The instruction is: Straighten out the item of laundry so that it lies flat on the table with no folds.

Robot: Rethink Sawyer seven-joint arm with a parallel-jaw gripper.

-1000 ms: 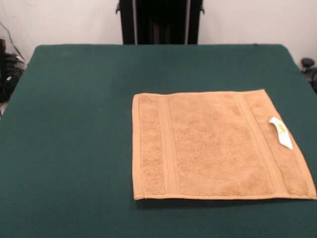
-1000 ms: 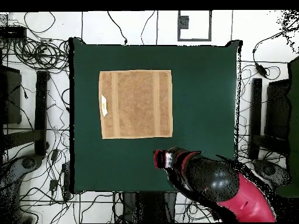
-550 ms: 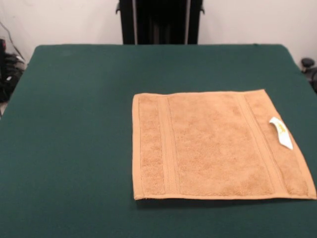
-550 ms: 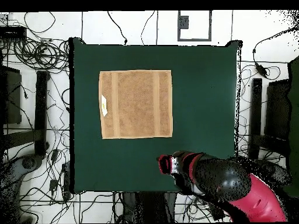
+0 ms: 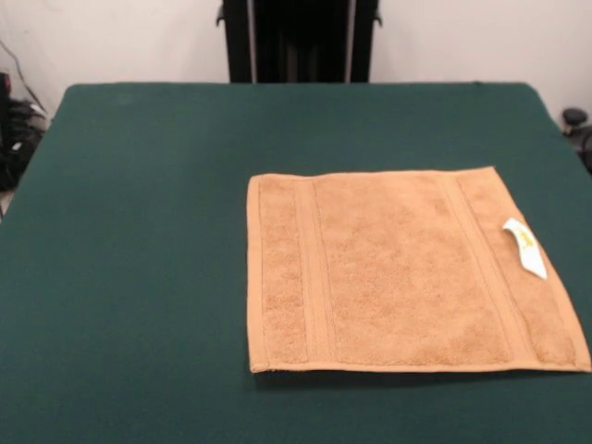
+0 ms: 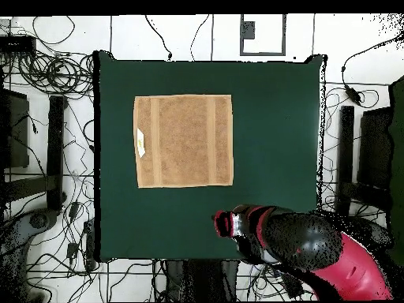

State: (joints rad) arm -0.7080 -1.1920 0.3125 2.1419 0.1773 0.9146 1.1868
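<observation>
The tan terry towel [image 5: 402, 268] lies spread out flat on the dark green table [image 5: 139, 231], with band stripes near its left and right edges and a small white tag [image 5: 524, 247] at its right edge. In the overhead view the towel [image 6: 184, 140] lies left of the table's [image 6: 276, 118] middle, its tag [image 6: 140, 142] at the left edge. The red and black arm shows only in the overhead view, drawn back over the table's bottom edge; its gripper end [image 6: 225, 223] is well clear of the towel. It does not show in the front view.
The black pedestal [image 5: 298, 39] stands behind the table's far edge. Cables and black equipment [image 6: 47, 142] lie on the floor around the table.
The arm has drawn back a little, down and to the right in the overhead view. The towel has not moved.
</observation>
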